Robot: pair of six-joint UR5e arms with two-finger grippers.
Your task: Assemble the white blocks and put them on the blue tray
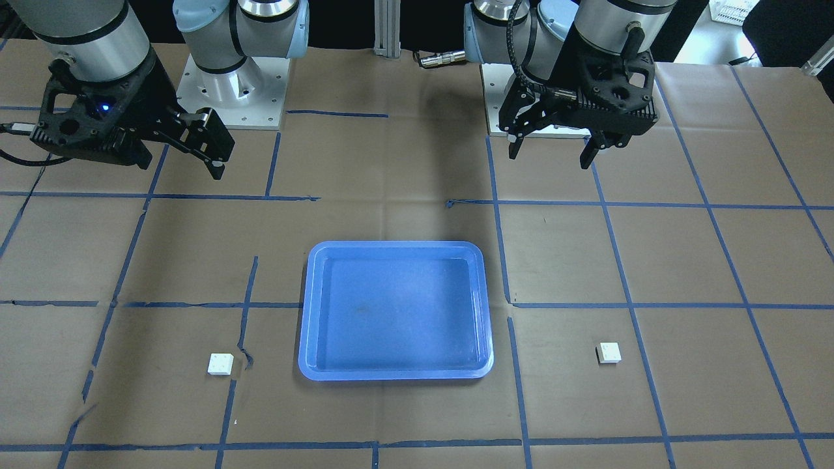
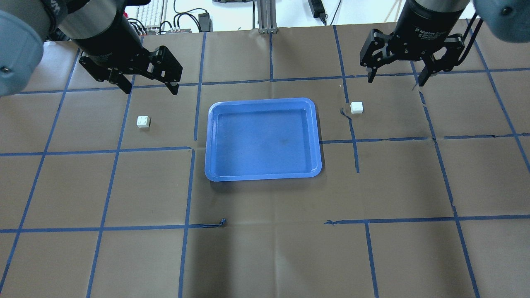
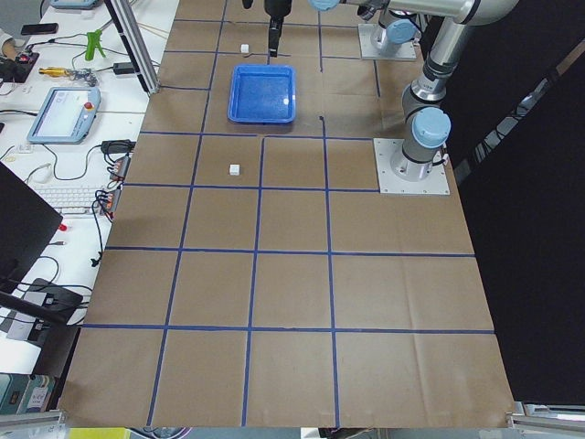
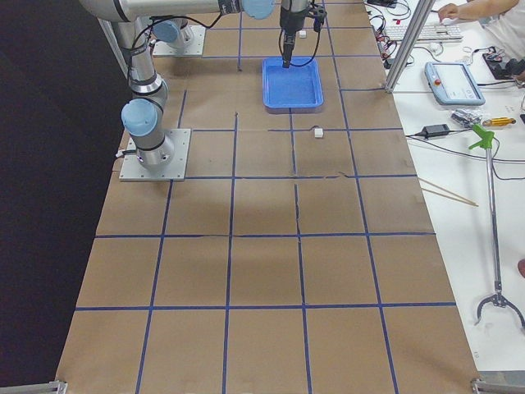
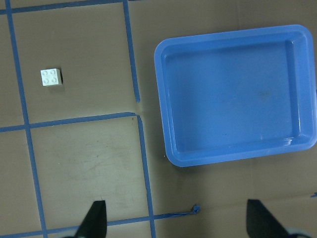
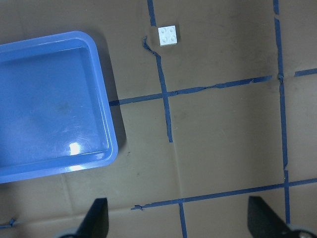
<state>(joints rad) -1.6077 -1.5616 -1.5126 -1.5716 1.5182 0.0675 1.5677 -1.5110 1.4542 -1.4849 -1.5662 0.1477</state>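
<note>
The blue tray (image 2: 208,140) lies empty at the table's middle; it also shows in the front view (image 1: 303,312). One white block (image 2: 143,121) sits on the paper to the tray's left and shows in the left wrist view (image 5: 52,77). The other white block (image 2: 357,107) sits to the tray's right and shows in the right wrist view (image 6: 168,35). My left gripper (image 2: 149,87) is open and empty, raised short of the left block. My right gripper (image 2: 396,80) is open and empty, raised short of and to the right of the right block.
Brown paper with a blue tape grid covers the table (image 2: 265,248). The arms' base plates (image 1: 228,98) stand at the robot's edge. A side bench with a keyboard and a pendant (image 3: 64,110) runs along the table's far edge.
</note>
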